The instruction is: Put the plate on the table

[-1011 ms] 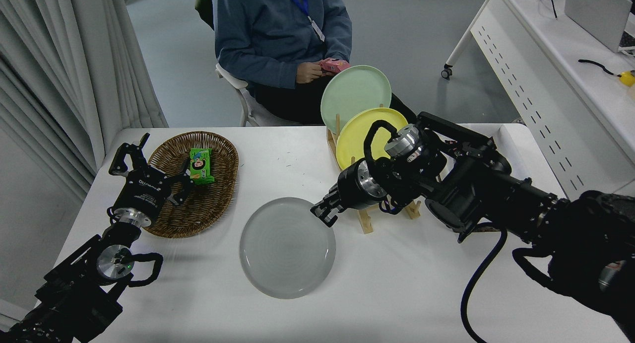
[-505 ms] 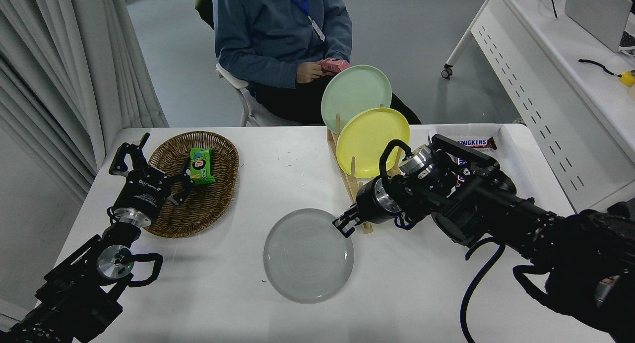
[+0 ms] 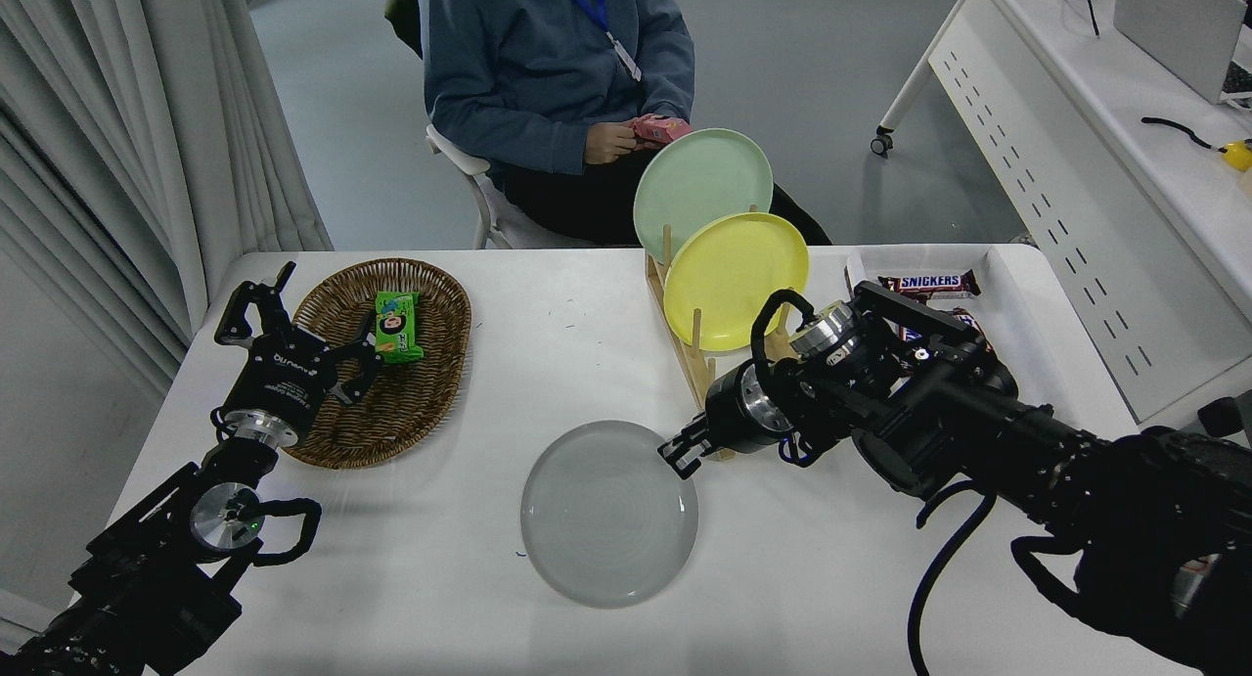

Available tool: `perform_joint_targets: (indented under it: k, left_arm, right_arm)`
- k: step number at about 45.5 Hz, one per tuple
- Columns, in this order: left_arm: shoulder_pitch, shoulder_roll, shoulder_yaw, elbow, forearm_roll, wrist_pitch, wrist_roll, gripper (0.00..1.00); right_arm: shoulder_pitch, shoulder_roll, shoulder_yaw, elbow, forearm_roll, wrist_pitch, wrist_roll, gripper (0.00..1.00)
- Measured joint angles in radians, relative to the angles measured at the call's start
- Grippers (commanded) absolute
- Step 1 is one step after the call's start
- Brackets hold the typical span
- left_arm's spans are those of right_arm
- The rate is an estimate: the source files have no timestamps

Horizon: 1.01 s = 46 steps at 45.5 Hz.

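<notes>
The light-grey plate (image 3: 606, 515) lies flat on or just above the white table (image 3: 411, 578), in the front middle. My right gripper (image 3: 681, 455) comes in from the right and is shut on the plate's far right rim. My left gripper (image 3: 318, 309) is parked at the left, open and empty, over the near edge of a wicker basket.
A wooden rack (image 3: 696, 363) behind the plate holds a yellow plate (image 3: 736, 280) and a pale green plate (image 3: 700, 187). The wicker basket (image 3: 430, 363) holds a green snack pack (image 3: 397, 326). A white tray (image 3: 1017, 299) with Snickers bars (image 3: 929, 284) is at the back right. A person (image 3: 548, 60) sits at the far side.
My right gripper has carried the grey plate to the right and toward the near edge, and lowered it to the table. The Snickers tray has come into view behind the arm.
</notes>
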Motion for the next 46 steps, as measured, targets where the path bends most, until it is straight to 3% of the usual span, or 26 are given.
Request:
perform_joint_targets:
  k: [46]
  left_arm:
    - [0.000,0.000,0.000,-0.001,0.000,0.001,0.000,1.00]
  right_arm:
    - [-0.052,0.000,-0.009,0.017,-0.001,0.000,0.001,0.00]
